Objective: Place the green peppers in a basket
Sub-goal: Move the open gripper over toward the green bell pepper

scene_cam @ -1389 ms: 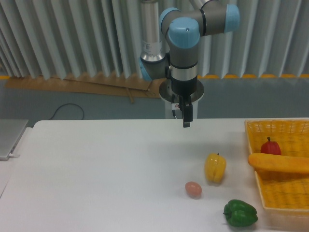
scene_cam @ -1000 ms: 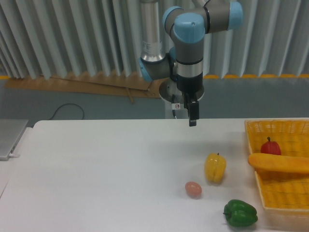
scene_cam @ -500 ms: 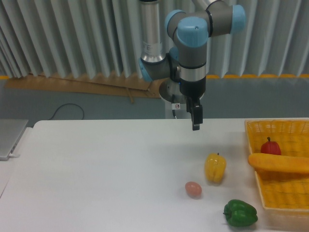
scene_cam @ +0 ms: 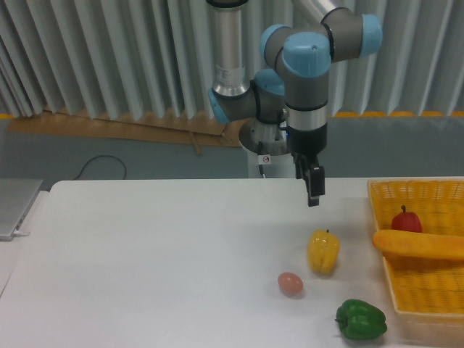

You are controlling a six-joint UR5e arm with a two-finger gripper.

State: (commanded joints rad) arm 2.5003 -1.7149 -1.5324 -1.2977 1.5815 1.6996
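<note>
The green pepper (scene_cam: 360,320), glossy, dark and lobed, lies on the white table near the front right. The yellow-orange mesh basket (scene_cam: 384,194) stands at the right edge, just right of the pepper. My gripper (scene_cam: 313,197) hangs above the table, pointing down, behind and above the yellow pepper (scene_cam: 323,251) and well away from the green pepper. I see it edge-on as one narrow black shape, so the gap between its fingers is hidden. It holds nothing.
A small pinkish egg-like object (scene_cam: 290,283) lies left of the yellow pepper. In the basket lie a small red pepper (scene_cam: 407,219) and a long orange vegetable (scene_cam: 420,245). A grey laptop-like slab (scene_cam: 14,205) sits at the table's left edge.
The arm has swung steadily to the right and a little lower; the gripper has gone from the table's middle back to above the yellow pepper. The objects have not moved.
</note>
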